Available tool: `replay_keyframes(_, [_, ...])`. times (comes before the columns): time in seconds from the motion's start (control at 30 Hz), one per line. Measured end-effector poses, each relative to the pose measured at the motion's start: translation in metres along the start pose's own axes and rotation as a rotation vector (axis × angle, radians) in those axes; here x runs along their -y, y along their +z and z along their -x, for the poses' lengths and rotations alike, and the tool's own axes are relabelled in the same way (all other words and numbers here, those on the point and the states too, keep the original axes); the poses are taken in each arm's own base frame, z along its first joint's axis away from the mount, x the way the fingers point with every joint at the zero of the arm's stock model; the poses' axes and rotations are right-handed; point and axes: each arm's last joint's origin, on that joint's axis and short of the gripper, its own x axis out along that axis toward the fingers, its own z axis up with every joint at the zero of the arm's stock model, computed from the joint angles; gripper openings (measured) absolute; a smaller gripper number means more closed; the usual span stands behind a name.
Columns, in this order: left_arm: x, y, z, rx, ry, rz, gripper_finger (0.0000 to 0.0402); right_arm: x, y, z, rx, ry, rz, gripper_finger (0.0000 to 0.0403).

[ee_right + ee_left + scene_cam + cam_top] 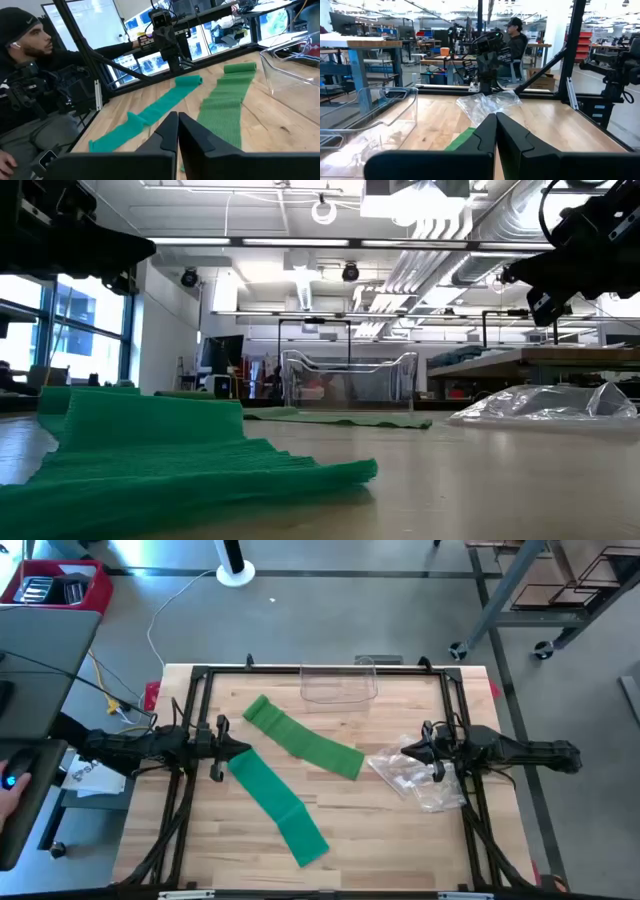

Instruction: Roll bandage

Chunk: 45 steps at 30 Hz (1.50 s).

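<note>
Both arms parked above the table. Left gripper (240,748) fingers pressed together, holding nothing. Right gripper (408,748) the same: closed, empty. Two green bandages lie flat and unrolled: bluish-green bandage (277,805) starts just off the left fingertips and runs away at an angle; darker green bandage (303,739) sits between the two grippers. Crumpled plastic bag (415,780) under the right fingers. Clear bin (339,683) well beyond both fingertips.

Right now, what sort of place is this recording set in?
Probably a robotics lab or workshop: exposed ceiling ducts, rows of workbenches with monitors, and a person seated beyond the wooden table.
</note>
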Motion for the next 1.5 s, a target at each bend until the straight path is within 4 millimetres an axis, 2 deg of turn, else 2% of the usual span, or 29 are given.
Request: replay_keyframes(1.5, [0.0000, 0.0004, 0.0000, 0.004, 0.000, 0.019, 0.0005, 0.0000, 0.0000, 0.0000, 0.000, 0.000, 0.000, 0.0004])
